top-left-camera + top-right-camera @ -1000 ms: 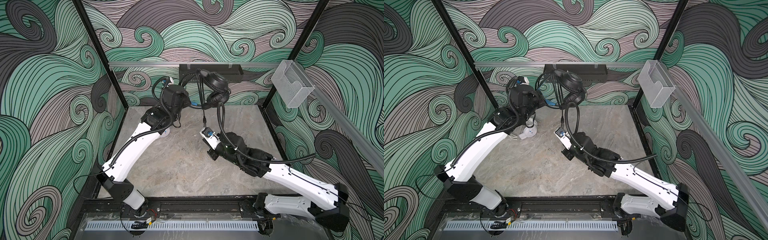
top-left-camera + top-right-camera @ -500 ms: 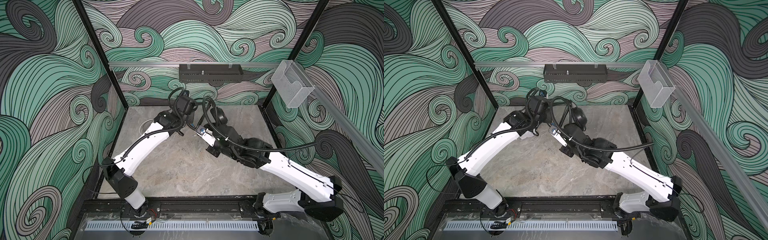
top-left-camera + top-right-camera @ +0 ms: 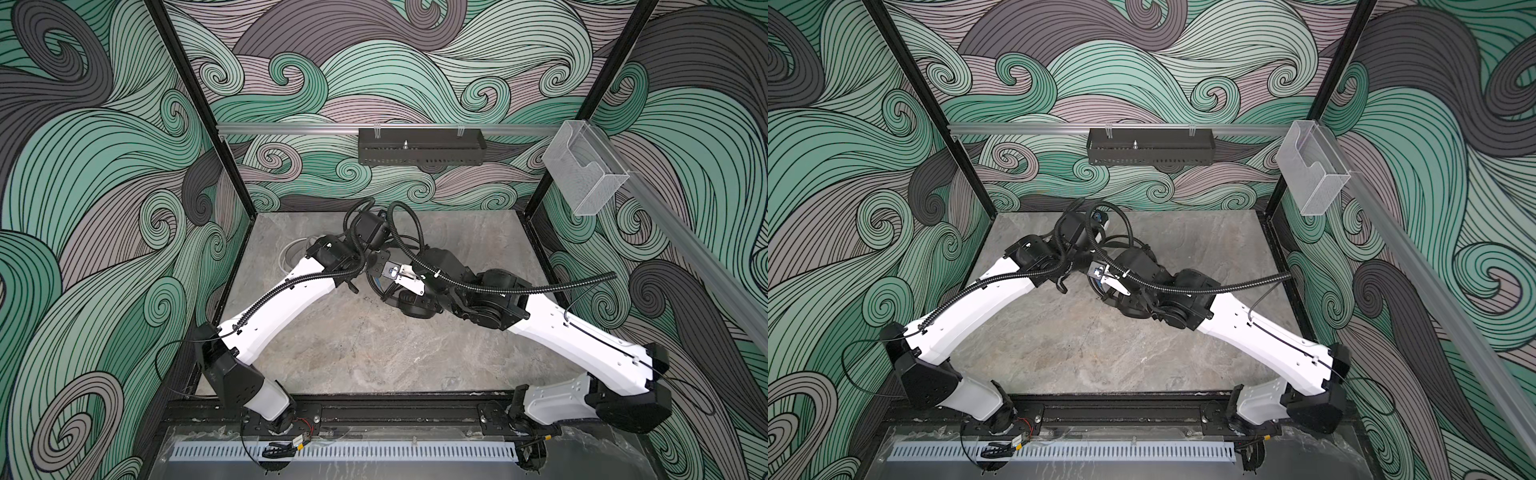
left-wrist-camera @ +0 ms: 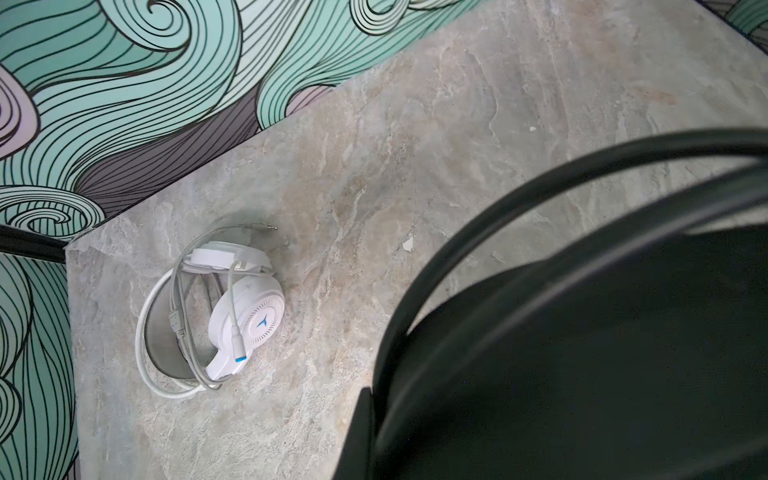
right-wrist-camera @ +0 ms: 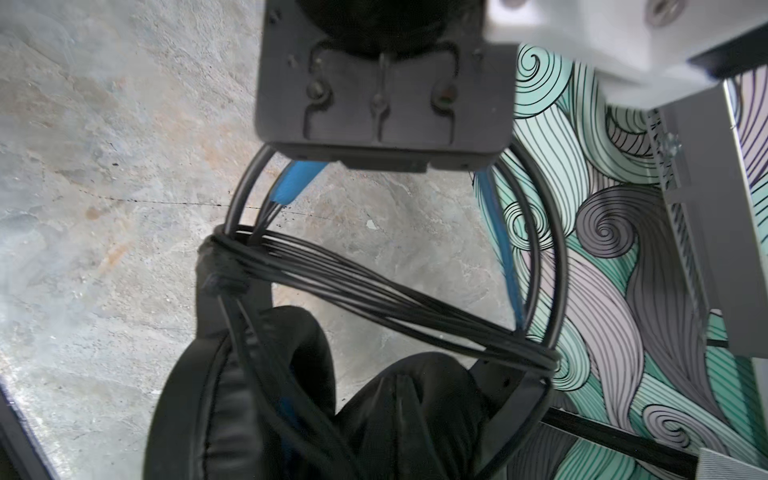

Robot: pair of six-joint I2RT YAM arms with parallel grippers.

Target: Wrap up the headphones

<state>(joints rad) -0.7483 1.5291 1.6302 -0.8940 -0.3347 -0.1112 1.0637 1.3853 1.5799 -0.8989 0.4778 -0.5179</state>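
The black headphones (image 5: pixel 291 395) hang well above the table's middle, their black cable (image 5: pixel 374 299) wound in several turns across the headband (image 5: pixel 548 266). My left gripper (image 5: pixel 384 162) is shut on the top of that headband, where a blue inner strap shows. In both top views an ear cup (image 3: pixel 411 305) shows under my right arm. My right gripper (image 3: pixel 388 286) is shut; its fingers are hidden behind the ear cups, and cable strands run down toward them. The white headphones (image 4: pixel 245 316) lie on the table near the back left corner, with their pale cable looped around them.
A black perforated rack (image 3: pixel 422 151) hangs on the back rail. A clear plastic holder (image 3: pixel 584 174) is fixed to the right rail. Patterned walls close in the marble table (image 3: pixel 374 353) at the back and on both sides.
The black headphones, held high by the back rack a second ago, have come down with my left arm to a good way above the table's middle. Both grippers stayed shut.
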